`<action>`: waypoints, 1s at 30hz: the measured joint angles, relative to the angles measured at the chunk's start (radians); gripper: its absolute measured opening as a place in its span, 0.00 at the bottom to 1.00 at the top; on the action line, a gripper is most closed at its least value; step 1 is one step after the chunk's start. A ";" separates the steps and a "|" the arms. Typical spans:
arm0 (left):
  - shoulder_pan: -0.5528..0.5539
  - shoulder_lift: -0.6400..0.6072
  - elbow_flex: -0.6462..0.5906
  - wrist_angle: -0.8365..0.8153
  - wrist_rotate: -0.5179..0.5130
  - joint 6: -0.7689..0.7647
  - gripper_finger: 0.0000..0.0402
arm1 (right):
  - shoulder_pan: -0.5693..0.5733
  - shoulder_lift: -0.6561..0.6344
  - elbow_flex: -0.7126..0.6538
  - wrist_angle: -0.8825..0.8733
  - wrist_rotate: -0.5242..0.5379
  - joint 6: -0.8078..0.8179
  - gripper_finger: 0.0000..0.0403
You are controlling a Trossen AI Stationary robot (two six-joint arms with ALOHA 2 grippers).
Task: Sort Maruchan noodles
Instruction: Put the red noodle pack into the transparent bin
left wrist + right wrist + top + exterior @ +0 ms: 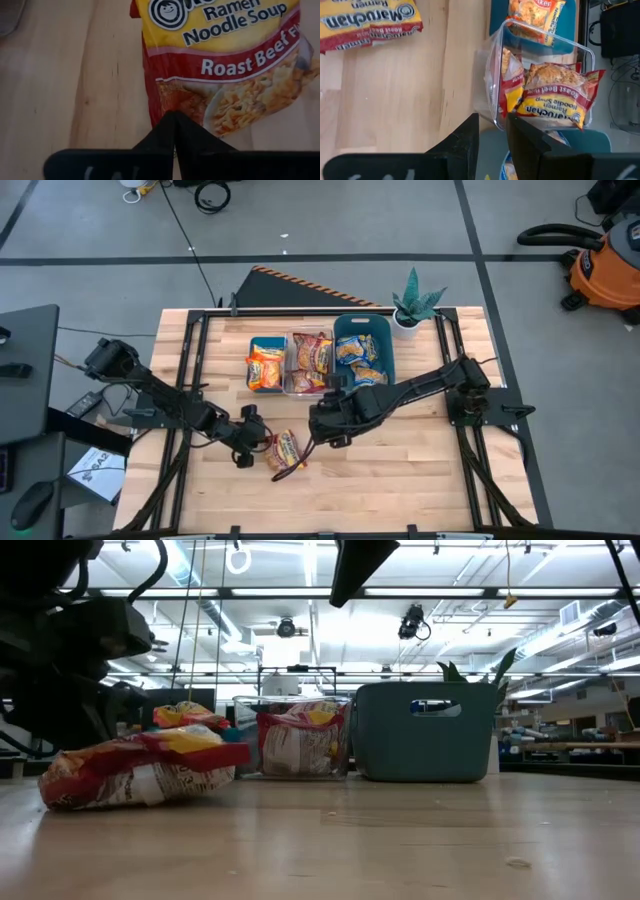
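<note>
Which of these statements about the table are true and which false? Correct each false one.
1. A Roast Beef packet lies loose on the wooden table. True.
2. The left pincer is wide open. False: its fingers meet at the packet's edge.
3. The teal bin holds blue packets. True.
4. The clear bin holds nothing. False: it holds dark red Roast Beef packets.
5. The right pincer grips a packet. False: it is open, holding nothing.

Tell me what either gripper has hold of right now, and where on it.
The left gripper is shut on the Roast Beef packet, pinching its bottom edge. The right gripper is open near the clear bin, holding nothing.
</note>
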 joint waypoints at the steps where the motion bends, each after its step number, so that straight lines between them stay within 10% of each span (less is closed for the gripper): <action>1: 0.001 -0.004 0.000 -0.002 0.001 0.012 0.02 | 0.001 -0.001 0.000 -0.009 0.000 0.000 0.25; 30: 0.106 -0.190 0.181 -0.030 0.125 0.381 0.00 | 0.121 -0.162 -0.040 -0.117 0.122 0.380 0.21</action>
